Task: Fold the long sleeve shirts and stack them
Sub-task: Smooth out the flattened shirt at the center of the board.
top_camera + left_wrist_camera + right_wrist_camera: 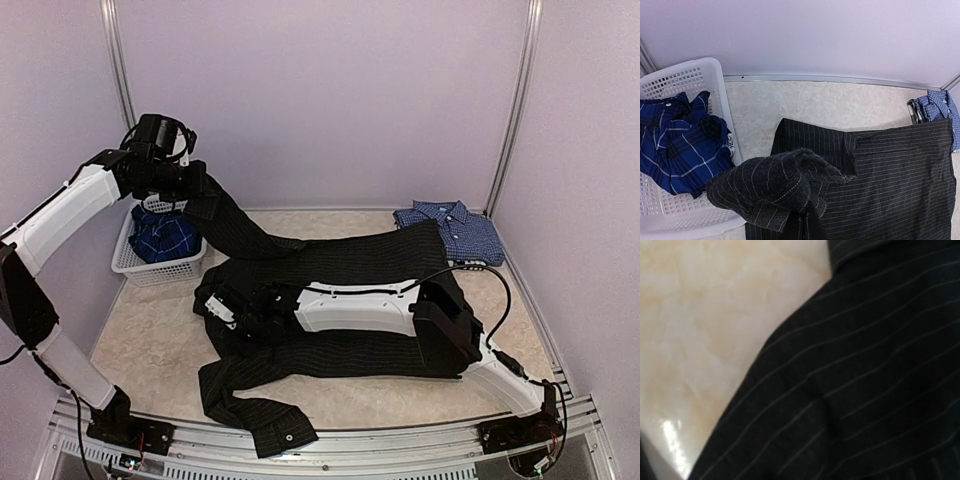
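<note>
The black pinstriped shirt [350,265] lies spread across the table's middle. One sleeve rises to my left gripper [192,190], which is shut on it high above the basket. In the left wrist view the bunched sleeve [775,185] covers the fingers. The shirt's other sleeve [250,400] trails toward the front edge. My right gripper [222,308] reaches across the shirt to its left edge. The right wrist view shows pinstriped cloth [865,365] and bare tabletop close up, and the fingers are hidden. A blue-and-white checked shirt [450,230] lies folded at the back right.
A white lattice basket [135,262] stands at the left wall, with a dark blue plaid shirt [165,235] crumpled inside it. Walls close in the back and both sides. Bare marbled tabletop [150,330] shows left of the black shirt.
</note>
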Controlling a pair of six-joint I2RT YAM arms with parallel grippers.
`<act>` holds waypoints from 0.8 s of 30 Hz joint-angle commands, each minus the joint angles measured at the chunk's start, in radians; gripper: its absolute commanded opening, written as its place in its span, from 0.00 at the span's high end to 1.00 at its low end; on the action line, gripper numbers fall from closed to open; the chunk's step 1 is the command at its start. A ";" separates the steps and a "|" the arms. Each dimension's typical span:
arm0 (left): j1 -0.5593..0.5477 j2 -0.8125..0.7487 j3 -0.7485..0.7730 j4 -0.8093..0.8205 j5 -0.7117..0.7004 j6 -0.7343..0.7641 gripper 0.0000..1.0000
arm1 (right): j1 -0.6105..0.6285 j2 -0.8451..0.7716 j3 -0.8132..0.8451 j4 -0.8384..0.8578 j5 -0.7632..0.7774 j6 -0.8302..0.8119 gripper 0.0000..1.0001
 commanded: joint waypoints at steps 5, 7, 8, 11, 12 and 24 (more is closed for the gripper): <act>0.006 -0.001 -0.030 0.030 0.020 0.016 1.00 | 0.032 0.046 0.045 -0.050 0.007 -0.032 0.61; 0.007 -0.004 -0.036 0.030 0.017 0.017 1.00 | 0.037 0.066 0.066 -0.056 0.006 -0.041 0.60; 0.006 -0.007 -0.039 0.030 0.017 0.019 1.00 | 0.041 0.071 0.073 -0.055 0.009 -0.044 0.60; 0.006 -0.008 -0.041 0.028 0.015 0.023 1.00 | 0.052 0.102 0.101 -0.054 0.006 -0.057 0.60; 0.007 -0.008 -0.042 0.026 0.016 0.025 1.00 | 0.054 0.114 0.113 -0.057 0.002 -0.059 0.60; 0.014 0.006 -0.055 0.059 0.018 0.031 1.00 | 0.082 0.104 0.098 0.062 -0.251 -0.131 0.52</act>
